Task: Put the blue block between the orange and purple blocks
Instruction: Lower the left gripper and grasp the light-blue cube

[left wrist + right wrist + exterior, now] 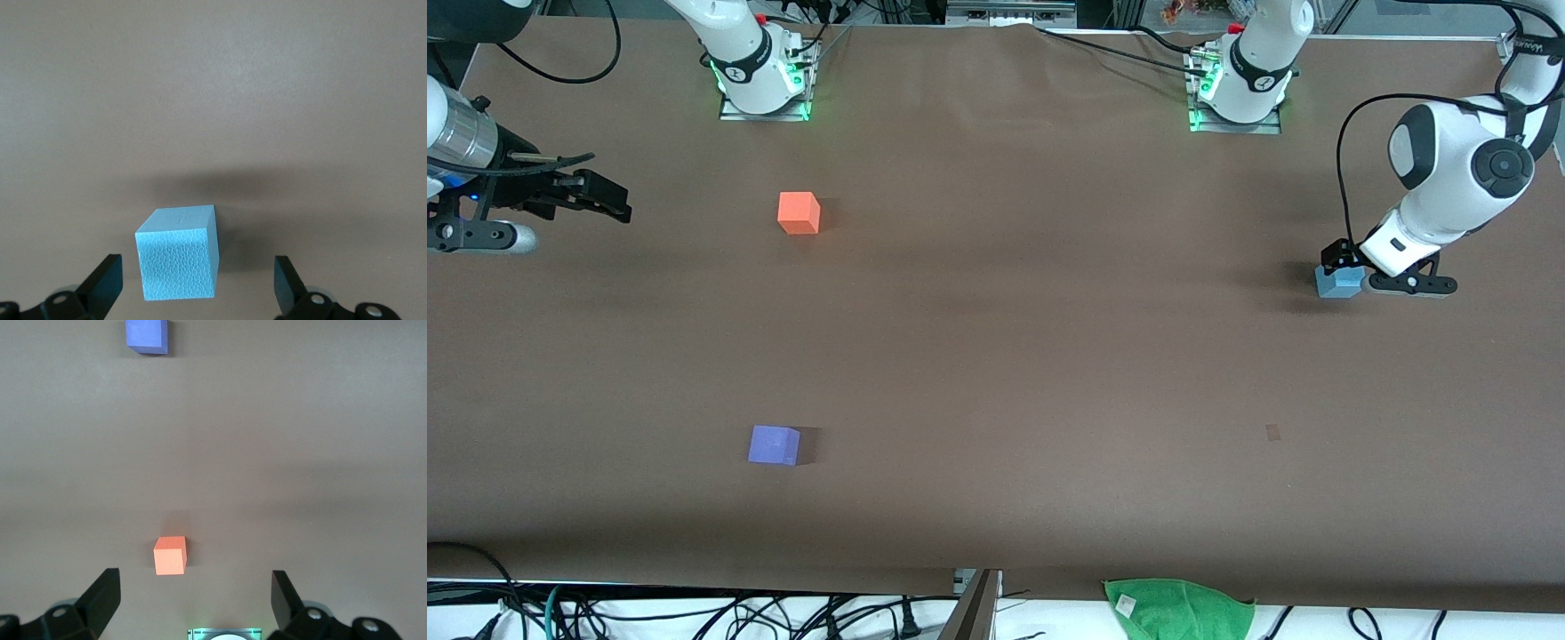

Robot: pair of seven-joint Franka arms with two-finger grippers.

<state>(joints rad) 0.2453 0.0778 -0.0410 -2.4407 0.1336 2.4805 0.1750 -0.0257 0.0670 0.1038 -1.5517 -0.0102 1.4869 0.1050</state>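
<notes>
The left gripper [1343,271], jaws spread, hovers above the light sky-blue matte foam cube [1338,283] near the table's left-arm edge; the right gripper [609,200] waits spread over the other edge.

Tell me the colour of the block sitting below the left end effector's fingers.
Light sky blue; the blue block shows best in the left wrist view.

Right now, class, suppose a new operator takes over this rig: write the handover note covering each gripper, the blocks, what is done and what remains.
Left gripper: open, hovering above the blue block, not closed on it.
Right gripper: open, waiting at its own end of the table.
Orange block and purple block: toward the right arm's end, the purple one nearer the front camera.
Under way: the approach.
Left: grasp, carry, set between them.
</notes>
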